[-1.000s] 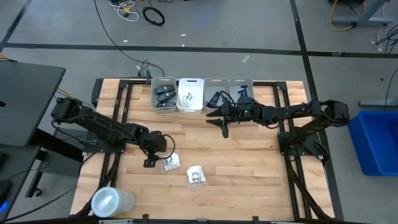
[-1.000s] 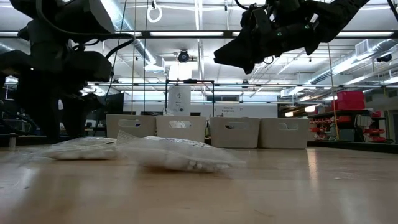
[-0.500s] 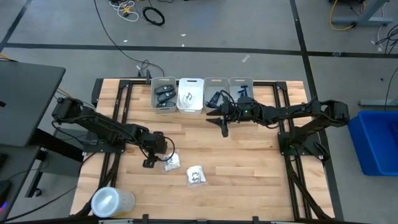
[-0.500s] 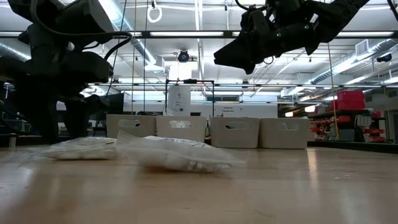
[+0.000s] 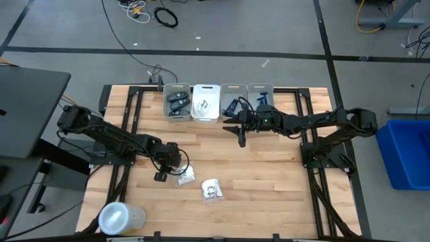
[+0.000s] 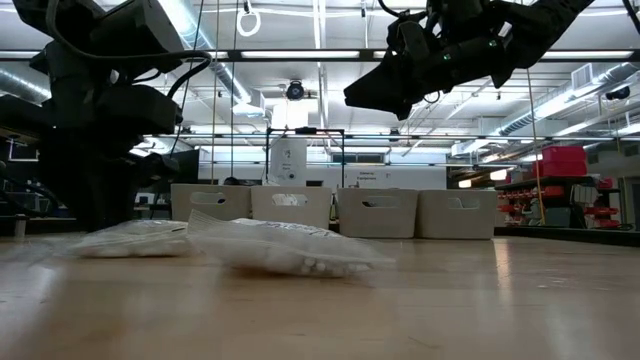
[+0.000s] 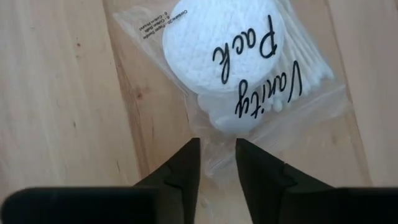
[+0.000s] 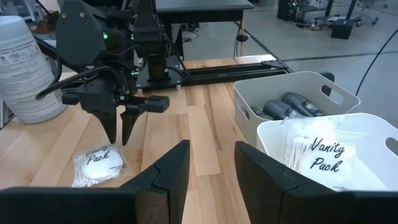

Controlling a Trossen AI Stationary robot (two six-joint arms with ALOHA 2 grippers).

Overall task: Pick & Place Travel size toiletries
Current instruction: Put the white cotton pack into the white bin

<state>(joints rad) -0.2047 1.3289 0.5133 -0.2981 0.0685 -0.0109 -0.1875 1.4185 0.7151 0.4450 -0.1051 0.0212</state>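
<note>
Two white crinkly packets with dark print lie flat on the wooden table: one (image 5: 185, 175) beside my left gripper, one (image 5: 211, 189) nearer the front. My left gripper (image 5: 161, 176) points down over the first packet's clear edge (image 7: 217, 134), its fingers a narrow gap apart; in the right wrist view (image 8: 121, 140) it stands just above the table. My right gripper (image 5: 240, 136) is open and empty, raised over the table in front of the bins. Dark oval cases (image 5: 177, 102) lie in the leftmost bin, white packets (image 5: 205, 104) in the second.
A row of grey and white bins (image 5: 218, 101) stands at the table's far edge; the third holds a dark and blue item (image 5: 232, 106). A white cylindrical container (image 5: 121, 216) stands at the near left corner. Bare wood lies between the packets and the bins.
My left arm has shifted slightly above the left packet. Both packets have stayed where they lay.
</note>
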